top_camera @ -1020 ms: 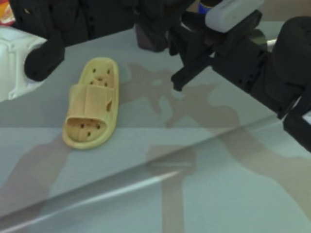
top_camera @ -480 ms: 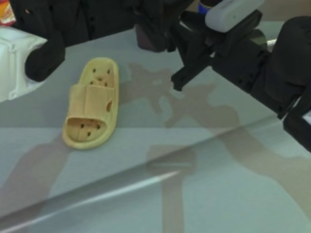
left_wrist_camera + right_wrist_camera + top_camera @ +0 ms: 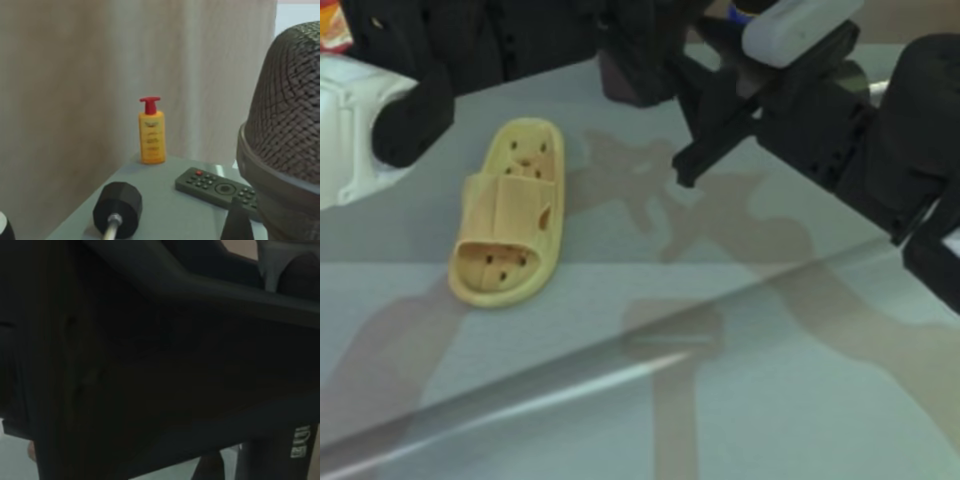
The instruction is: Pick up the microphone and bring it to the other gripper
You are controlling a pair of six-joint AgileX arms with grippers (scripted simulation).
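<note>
Since the grey mesh-headed microphone (image 3: 287, 135) fills the left wrist view, it apparently sits in the left gripper, high at the far edge; how either gripper's fingers stand I cannot tell. The right gripper (image 3: 695, 160) hangs just beside. A yellow slipper (image 3: 508, 212) lies on the pale surface (image 3: 770, 380).

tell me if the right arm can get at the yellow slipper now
Probably yes: the slipper lies alone on the table, nothing over it, and the right gripper hangs to its right.
</note>
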